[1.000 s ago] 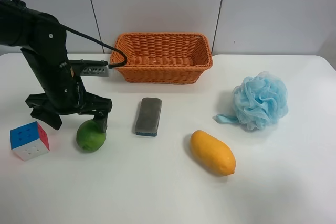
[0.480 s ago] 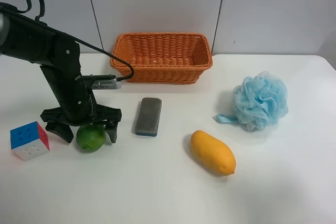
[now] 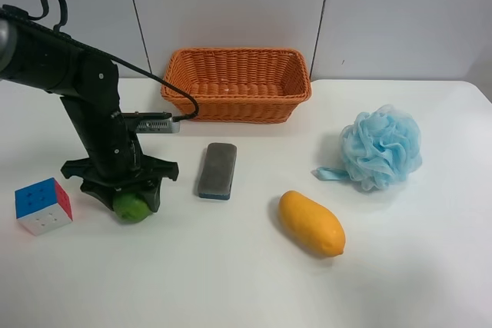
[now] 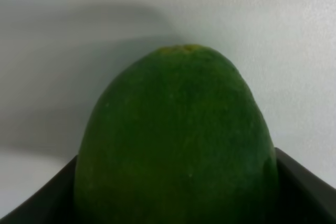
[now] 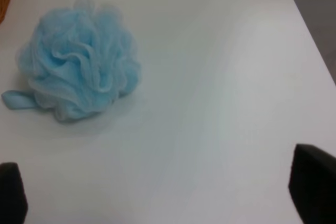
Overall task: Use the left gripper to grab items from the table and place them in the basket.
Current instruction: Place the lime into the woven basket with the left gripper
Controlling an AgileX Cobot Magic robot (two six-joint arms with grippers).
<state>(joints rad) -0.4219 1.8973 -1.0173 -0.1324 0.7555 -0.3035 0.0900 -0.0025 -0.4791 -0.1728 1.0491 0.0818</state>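
Note:
My left gripper [image 3: 128, 200] is down on the white table [image 3: 231, 282] with its black fingers closed against both sides of the green lime [image 3: 132, 208]. In the left wrist view the lime [image 4: 176, 140] fills the space between the fingers. The lime rests on the table. The puzzle cube [image 3: 42, 205] lies just beside it, towards the view's left. The grey block with a blue base [image 3: 217, 170], the mango [image 3: 310, 223] and the light blue pouf [image 3: 382, 147] lie apart on the table. The wicker basket [image 3: 238, 107] stands at the back, with nothing seen inside. My right gripper [image 5: 163, 190] is open and empty, near the pouf [image 5: 79, 72].
The left arm's black cable loops from the arm towards the basket's near left corner. A small grey box [image 3: 157, 124] sits on the arm just in front of the basket. A pale wall runs behind the table.
The left gripper has dropped lower over the lime and its fingers have closed in from wide apart onto the lime's sides. The other items have not moved.

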